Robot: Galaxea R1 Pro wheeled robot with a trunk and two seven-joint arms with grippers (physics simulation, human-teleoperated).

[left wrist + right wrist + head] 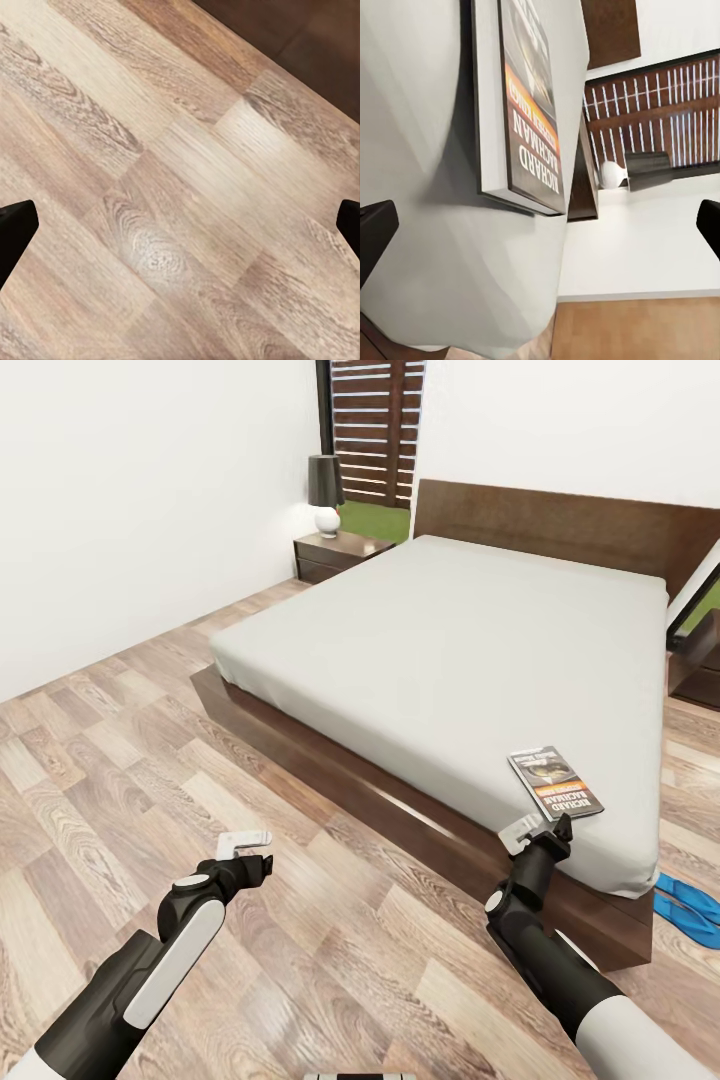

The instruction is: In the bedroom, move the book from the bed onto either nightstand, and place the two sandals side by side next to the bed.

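Note:
The book (pixel 555 782), a thin paperback with a dark cover and an orange band, lies flat on the near right corner of the bed's grey mattress (pixel 450 630). My right gripper (pixel 538 828) hovers open just short of the book's near edge, touching nothing. In the right wrist view the book (pixel 529 112) lies close ahead on the mattress (pixel 427 247), between the spread fingertips (pixel 375 232). The blue sandals (pixel 688 905) lie on the floor beside the bed's right corner, partly cut off by the frame edge. My left gripper (pixel 250 850) hangs open over bare floor (pixel 180 195).
A dark nightstand (pixel 340 552) with a black-shaded lamp (pixel 325 490) stands at the bed's far left, by the window. Part of a second nightstand (pixel 700 670) shows at the far right. The bed's low wooden frame (pixel 330 760) juts out in front of me. Wood floor stretches to the left.

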